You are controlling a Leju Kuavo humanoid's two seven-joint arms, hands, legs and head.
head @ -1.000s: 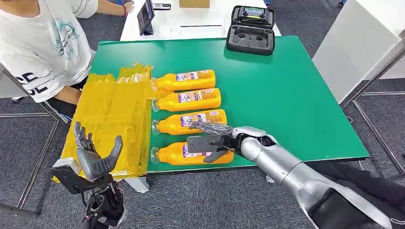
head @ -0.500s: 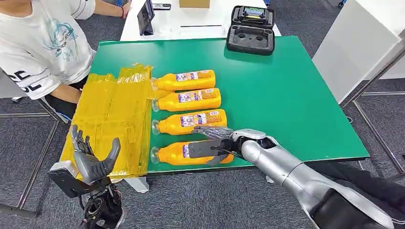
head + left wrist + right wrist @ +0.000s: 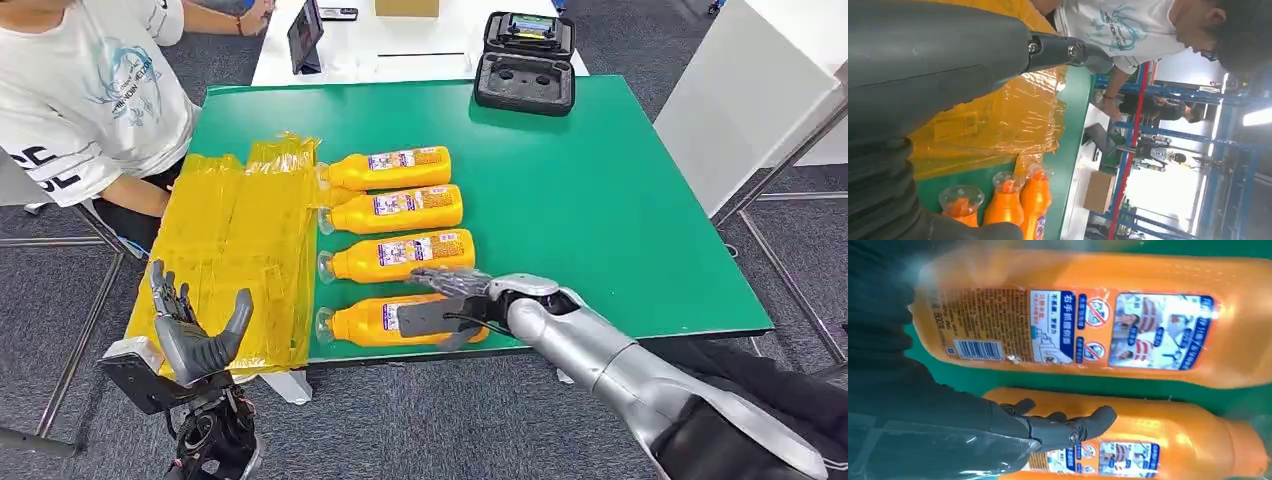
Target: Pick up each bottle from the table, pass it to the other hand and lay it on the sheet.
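Observation:
Four orange bottles lie side by side on the green table [image 3: 600,200], caps toward the yellow sheet [image 3: 235,250]. My right hand [image 3: 440,308] sits over the nearest bottle [image 3: 355,323], its fingers [image 3: 1063,427] stretched across the top and its thumb at the near side; the bottle still lies on the table. In the right wrist view the nearest bottle [image 3: 1173,440] is beside the second bottle [image 3: 1098,325]. The second bottle [image 3: 385,256], third bottle [image 3: 395,209] and fourth bottle [image 3: 385,168] lie untouched. My left hand [image 3: 195,335] is held palm up, fingers apart, holding nothing, above the sheet's near corner.
A person [image 3: 90,90] in a white shirt sits at the table's far left corner, close to the sheet. An open black case [image 3: 525,65] stands at the far edge. A white table with a tablet [image 3: 303,35] lies beyond. A white cabinet [image 3: 760,90] stands to the right.
My right hand has come down and toward me slightly over the nearest bottle. My left hand has shifted slightly and stayed spread. The person has shifted a little.

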